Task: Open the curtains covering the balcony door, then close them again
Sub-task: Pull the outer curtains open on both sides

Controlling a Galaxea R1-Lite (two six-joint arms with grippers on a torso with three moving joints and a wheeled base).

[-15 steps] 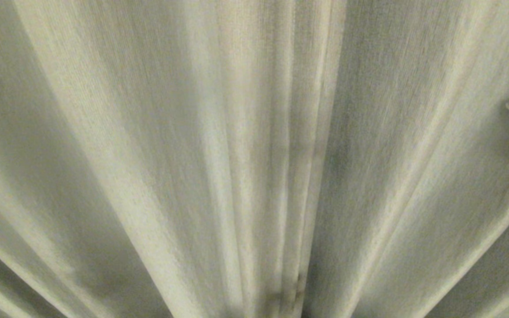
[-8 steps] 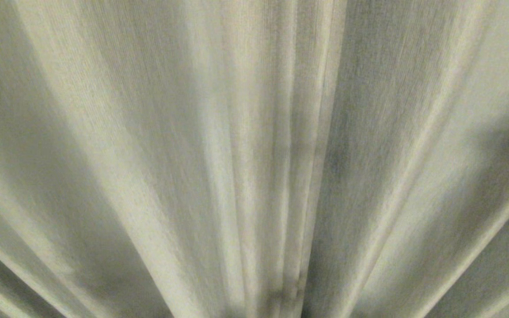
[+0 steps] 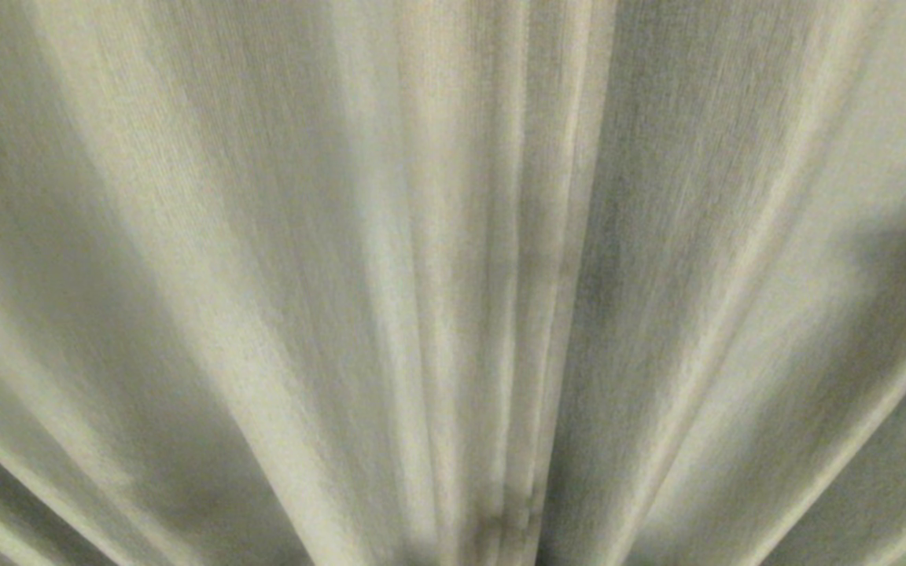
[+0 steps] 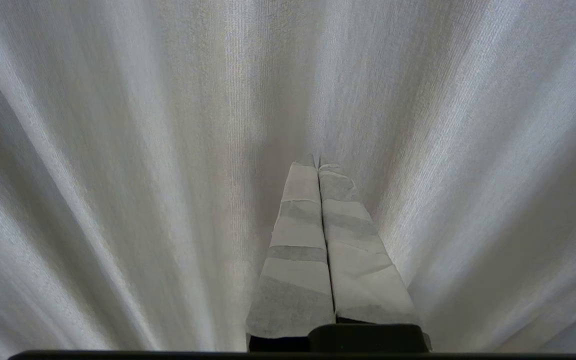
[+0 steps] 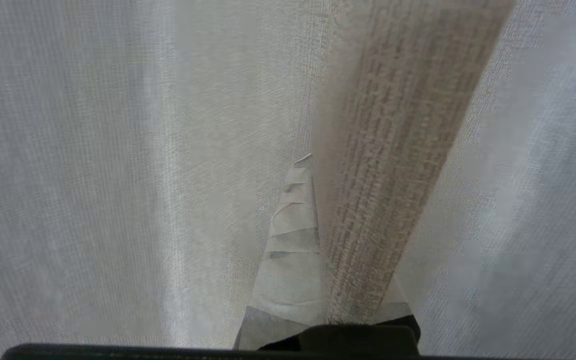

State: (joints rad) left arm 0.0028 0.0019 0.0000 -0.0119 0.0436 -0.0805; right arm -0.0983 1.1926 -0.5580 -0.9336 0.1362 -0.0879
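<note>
curtains [image 3: 453,283] filling the view ahead, right pincer [image 5: 318,165] at their right, one fold between its fingers

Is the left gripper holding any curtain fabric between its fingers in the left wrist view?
No: the left gripper has its taped fingers pressed together, nothing between them, in front of the curtains.

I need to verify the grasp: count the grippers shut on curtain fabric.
1. The right gripper has a beige fold of the curtains pinched between its fingers. The left gripper, facing the curtains, is shut on nothing.
</note>
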